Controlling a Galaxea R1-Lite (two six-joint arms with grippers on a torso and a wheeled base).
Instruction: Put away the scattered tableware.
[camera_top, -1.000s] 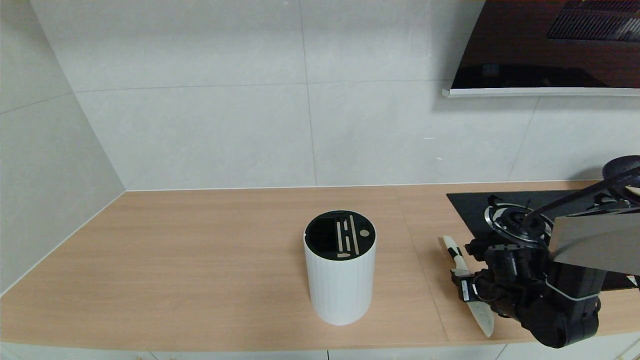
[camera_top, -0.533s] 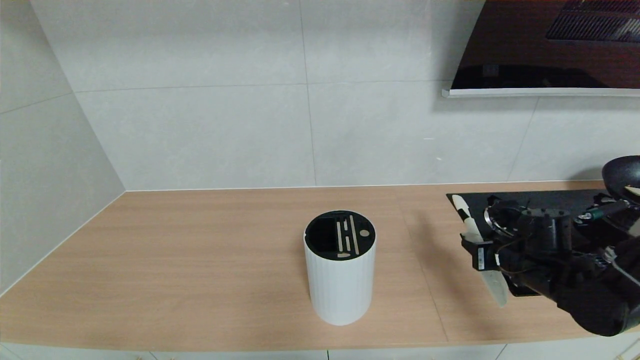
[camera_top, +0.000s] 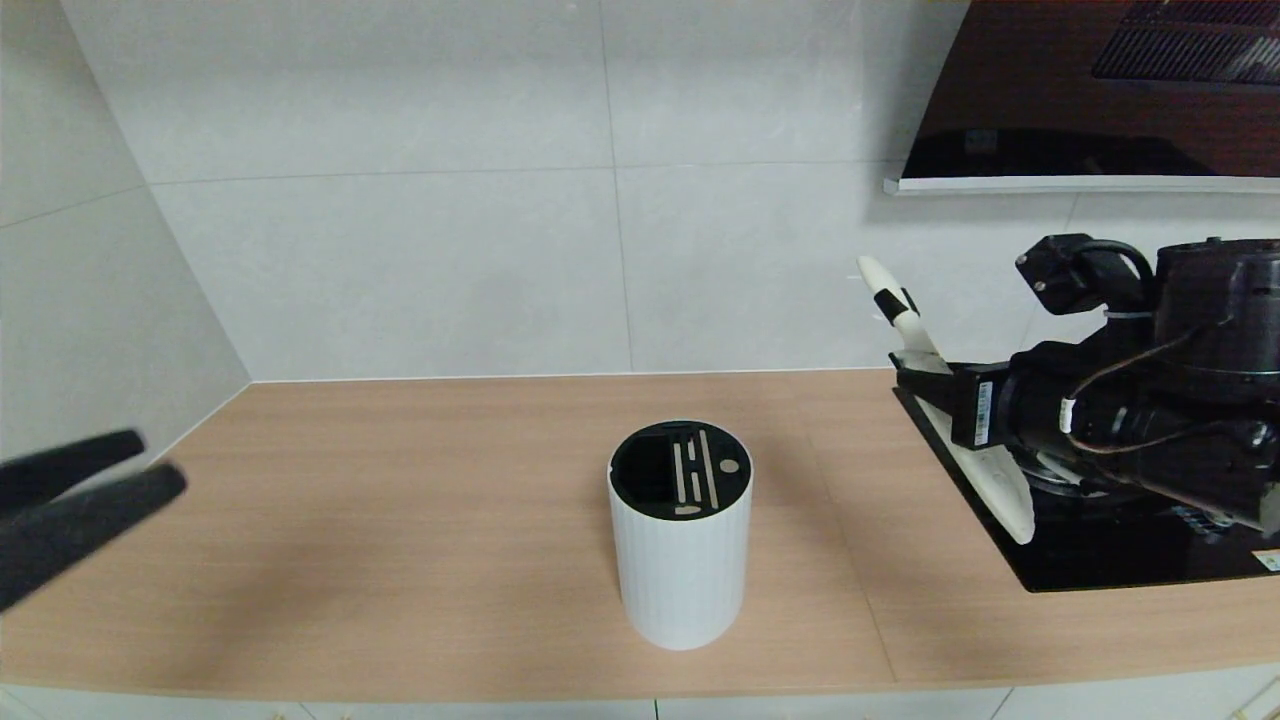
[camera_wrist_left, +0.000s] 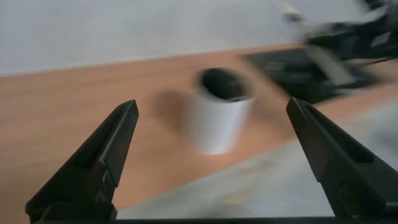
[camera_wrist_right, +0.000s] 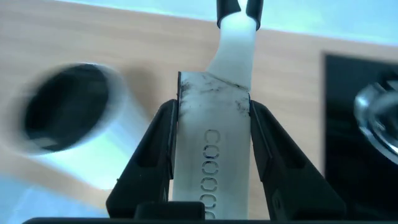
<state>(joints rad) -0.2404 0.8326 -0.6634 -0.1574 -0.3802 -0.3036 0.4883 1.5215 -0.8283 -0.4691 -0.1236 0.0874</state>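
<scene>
The right claw (camera_top: 925, 395) is clamped across the knife (camera_top: 990, 478), holding it in the air over the left edge of the hob (camera_top: 1100, 565), handle tilted up, blade slanting down. The holder (camera_top: 680, 560) stands upright mid-surface (camera_top: 400, 500), well left of the knife, slots facing up. The left claw (camera_top: 152, 462) hangs wide open and empty at the left. The step looks like carrying the knife over; next the blade needs turning tip-down and lining up over a narrow slot
</scene>
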